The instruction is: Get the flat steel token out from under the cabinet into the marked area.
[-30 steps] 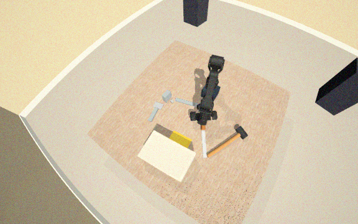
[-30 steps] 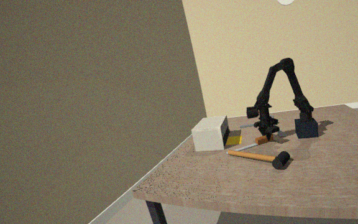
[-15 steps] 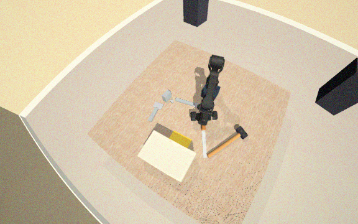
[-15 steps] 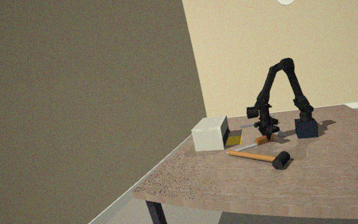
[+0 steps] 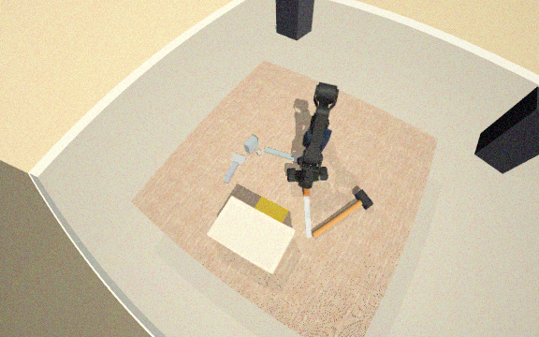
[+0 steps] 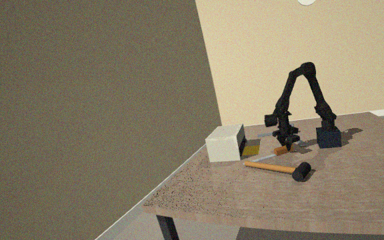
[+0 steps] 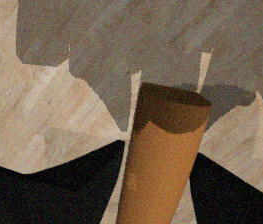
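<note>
The cabinet point(image 5: 251, 234) point(image 6: 223, 143) is a pale box. The marked area point(image 5: 271, 209) point(image 6: 251, 151) is a yellow patch along its front. The token shows in no view; the space under the cabinet is hidden. A tool with an orange handle point(image 5: 306, 192) point(image 6: 281, 150) point(image 7: 162, 170) and a long pale shaft point(image 5: 308, 215) point(image 6: 262, 158) lies beside the marked area, its far end near the cabinet's corner. My gripper point(image 5: 307, 186) point(image 6: 289, 147) point(image 7: 158, 153) is low over the handle and slightly open, a finger on each side, with thin gaps showing in the wrist view.
A hammer with an orange handle point(image 5: 337, 218) point(image 6: 270, 167) and a black head point(image 5: 363, 198) point(image 6: 301, 172) lies beside the tool, its handle end near the shaft's far end. A grey T-shaped piece point(image 5: 232, 169), a grey block point(image 5: 251, 143) and a grey bar point(image 5: 278, 153) lie on the other side.
</note>
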Available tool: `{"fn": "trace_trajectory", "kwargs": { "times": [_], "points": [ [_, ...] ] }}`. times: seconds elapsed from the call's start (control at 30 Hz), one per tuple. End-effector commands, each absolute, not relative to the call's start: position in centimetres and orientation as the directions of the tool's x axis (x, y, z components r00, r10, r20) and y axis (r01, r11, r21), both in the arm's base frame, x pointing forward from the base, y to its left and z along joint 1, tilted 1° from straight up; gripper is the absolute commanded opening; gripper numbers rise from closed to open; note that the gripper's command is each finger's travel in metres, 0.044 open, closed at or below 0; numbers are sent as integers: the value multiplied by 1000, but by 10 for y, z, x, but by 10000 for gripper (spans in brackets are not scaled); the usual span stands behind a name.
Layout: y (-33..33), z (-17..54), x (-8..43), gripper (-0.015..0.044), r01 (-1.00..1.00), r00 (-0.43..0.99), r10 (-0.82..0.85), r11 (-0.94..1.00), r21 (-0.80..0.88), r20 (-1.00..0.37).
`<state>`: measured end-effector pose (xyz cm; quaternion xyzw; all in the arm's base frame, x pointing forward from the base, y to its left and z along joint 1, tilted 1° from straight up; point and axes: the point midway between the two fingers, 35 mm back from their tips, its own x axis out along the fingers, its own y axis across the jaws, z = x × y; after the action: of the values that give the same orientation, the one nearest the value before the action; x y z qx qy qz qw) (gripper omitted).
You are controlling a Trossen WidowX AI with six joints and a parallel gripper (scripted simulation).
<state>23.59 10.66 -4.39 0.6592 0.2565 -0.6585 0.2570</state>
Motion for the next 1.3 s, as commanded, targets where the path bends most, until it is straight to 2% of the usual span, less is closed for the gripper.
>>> {"fn": "trace_trajectory", "kwargs": {
  "times": [0.0, 0.07, 0.67, 0.8, 1.1, 1.23, 1.27],
  "points": [
    [107, -44, 236, 226, 677, -1, 3, -736, -3, -1000],
    [107, -44, 236, 270, 677, -3, 6, -736, -6, -1000],
    [104, -50, 234, 270, 657, -3, 6, -754, -6, -1000],
    [106, -47, 238, 165, 665, 7, 7, -747, 0, -1000],
    [106, -47, 238, 105, 665, 7, 7, -747, 0, -1000],
    [106, -47, 238, 0, 665, 7, 7, -747, 0, -1000],
    [106, -47, 237, 0, 665, 7, 7, -747, -1, -1000]
  ]
}}
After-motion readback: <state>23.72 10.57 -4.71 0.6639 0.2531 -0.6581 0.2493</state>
